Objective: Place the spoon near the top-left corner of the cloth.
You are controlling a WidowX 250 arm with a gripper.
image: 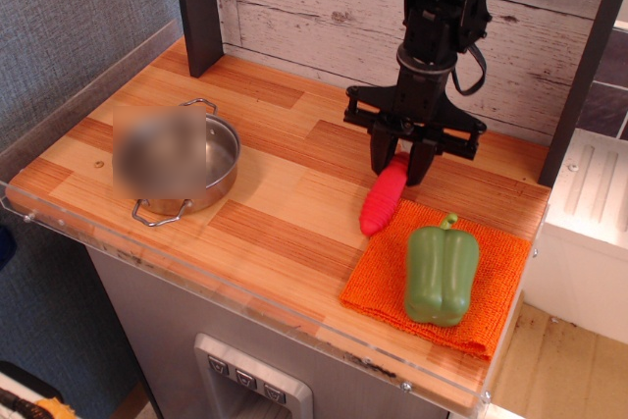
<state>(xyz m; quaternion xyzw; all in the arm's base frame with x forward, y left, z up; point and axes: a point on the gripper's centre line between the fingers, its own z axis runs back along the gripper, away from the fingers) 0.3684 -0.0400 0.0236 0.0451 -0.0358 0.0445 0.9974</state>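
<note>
The spoon (pixel 383 195) shows as a red ribbed handle hanging tilted from my gripper (pixel 403 162), which is shut on its upper end. Its metal head is hidden between the fingers. The handle's lower tip sits over the wood just left of the top-left corner of the orange cloth (pixel 392 267); I cannot tell if it touches. The cloth lies at the front right of the counter with a green bell pepper (pixel 442 272) standing on it.
A steel two-handled pot (pixel 186 179) stands at the left, partly covered by a blurred patch. A dark post (pixel 199 7) rises at the back left. A whitewashed plank wall (pixel 324 7) runs behind. The counter edge (pixel 245 306) is at the front.
</note>
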